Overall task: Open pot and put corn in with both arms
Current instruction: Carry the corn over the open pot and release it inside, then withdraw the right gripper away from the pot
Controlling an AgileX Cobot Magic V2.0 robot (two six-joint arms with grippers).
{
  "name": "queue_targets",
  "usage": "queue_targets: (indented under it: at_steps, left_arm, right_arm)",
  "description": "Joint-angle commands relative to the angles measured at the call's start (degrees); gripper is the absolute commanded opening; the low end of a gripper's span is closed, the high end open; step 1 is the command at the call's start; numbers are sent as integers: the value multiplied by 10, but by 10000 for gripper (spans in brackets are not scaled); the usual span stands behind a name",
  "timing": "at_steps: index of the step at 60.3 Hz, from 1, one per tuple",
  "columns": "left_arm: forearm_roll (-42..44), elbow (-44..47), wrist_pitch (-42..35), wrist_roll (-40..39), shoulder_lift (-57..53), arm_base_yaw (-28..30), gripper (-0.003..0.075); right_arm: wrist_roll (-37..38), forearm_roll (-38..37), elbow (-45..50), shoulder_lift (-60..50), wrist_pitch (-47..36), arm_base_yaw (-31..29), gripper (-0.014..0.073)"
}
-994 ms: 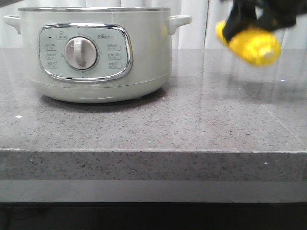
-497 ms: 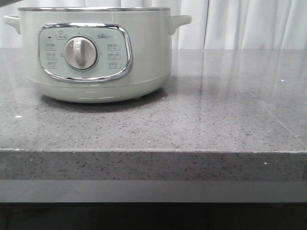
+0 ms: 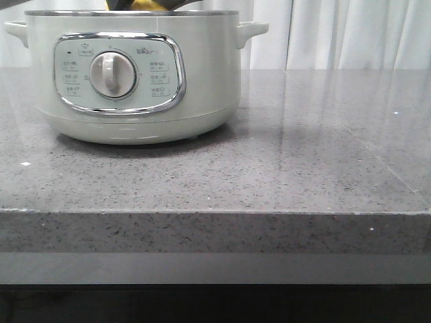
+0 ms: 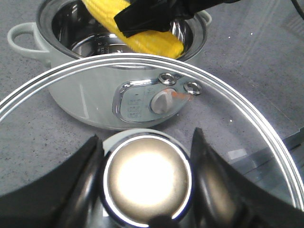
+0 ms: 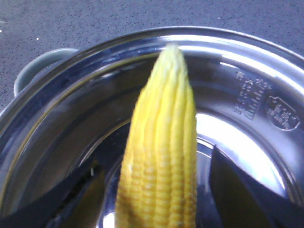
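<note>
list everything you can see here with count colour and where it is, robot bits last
pot: 1, pale green with a steel inner bowl, on the left part of the countertop, open
dial: 1, silver-white, middle of the pot's control panel
corn: 1, bright yellow, held over the open pot, not yet resting on the bowl's floor
lid: 1, clear glass with a steel rim and a round metal knob, lifted off the pot and held in front of it
countertop: 1, speckled grey stone, under the pot
curtain: 1, white, behind the countertop
left gripper: 1, black, closed on the lid's knob
right gripper: 1, black, closed on the corn above the pot
</note>
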Motion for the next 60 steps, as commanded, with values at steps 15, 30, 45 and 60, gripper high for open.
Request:
queue_targets:
  at_steps: [15,30,45,60]
  left_arm:
    - [-14,-22,-82,0,-1,-4,125]
    - [-14,-22,-83,0,-1,-4,125]
    - [-14,-22,-83,0,-1,-4,125]
    - [-14,-22,-83,0,-1,-4,125]
  right_arm:
    - [-5,-7,-22,-55,-44,-5,633]
    - [-5,-19,-22,-104,-13,-33,350]
    - [-5,-38,-21,-155,75,-103,-64]
    - [-5,-55,93,-257,74,-197,-64]
